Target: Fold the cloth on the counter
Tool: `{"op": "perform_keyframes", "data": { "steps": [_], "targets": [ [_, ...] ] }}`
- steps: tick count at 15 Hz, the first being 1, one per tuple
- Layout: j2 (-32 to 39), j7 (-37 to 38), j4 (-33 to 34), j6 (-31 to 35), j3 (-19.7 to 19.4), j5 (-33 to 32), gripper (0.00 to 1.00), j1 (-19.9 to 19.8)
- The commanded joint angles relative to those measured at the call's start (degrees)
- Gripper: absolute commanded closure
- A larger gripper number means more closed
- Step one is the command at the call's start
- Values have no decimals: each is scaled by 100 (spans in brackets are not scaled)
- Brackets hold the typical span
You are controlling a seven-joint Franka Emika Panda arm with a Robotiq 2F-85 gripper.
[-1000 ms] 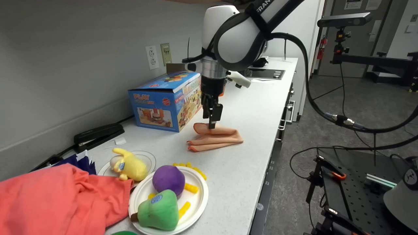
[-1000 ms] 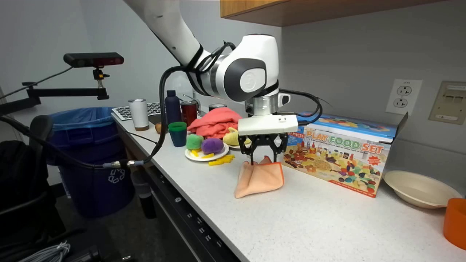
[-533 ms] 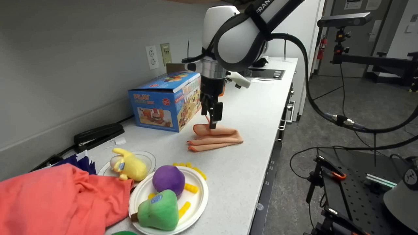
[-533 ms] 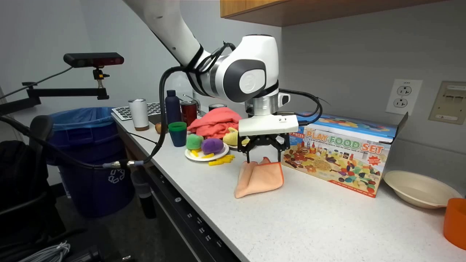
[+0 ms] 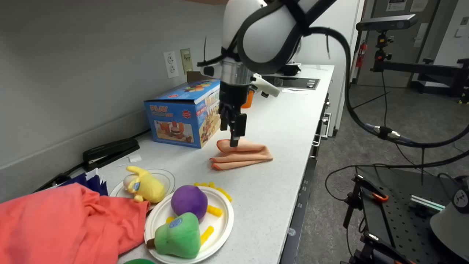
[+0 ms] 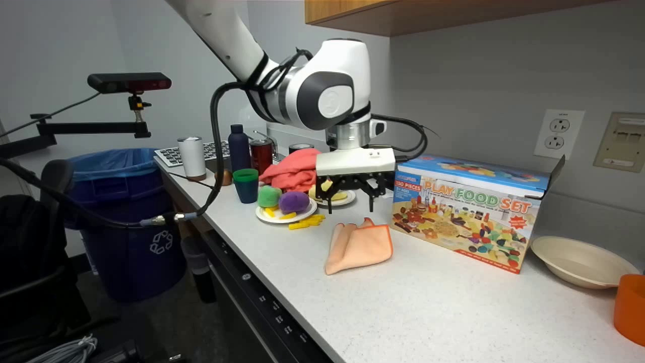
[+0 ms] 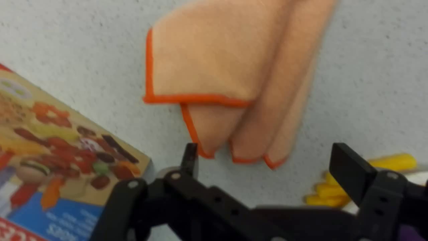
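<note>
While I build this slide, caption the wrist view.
Open black two-fingered hand near a folded, orange-edged peach fabric cloth on the speckled grey counter.

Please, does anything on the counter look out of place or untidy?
Perhaps. Some yellow sticks lie on the counter beside the plate that holds similar ones. The cloth looks askew too: its folded edges do not line up.

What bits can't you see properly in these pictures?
Wrist view: peach cloth, far end cut off by top edge.
Every view: the peach cloth's underside, hidden by its upper layers.
Wrist view: Play Food Set box, cut off by left and bottom edges.
An exterior view: orange container, cut off by right edge.
</note>
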Motion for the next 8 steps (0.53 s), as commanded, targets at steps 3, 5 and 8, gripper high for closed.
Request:
{"op": "perform_keyframes", "data": {
  "steps": [3, 5, 8],
  "targets": [
    [-275, 235, 0, -176, 113, -8, 0, 178],
    [-299, 235, -16, -192, 94, -8, 0, 173],
    [-297, 235, -45, -192, 81, -8, 0, 167]
  ]
}}
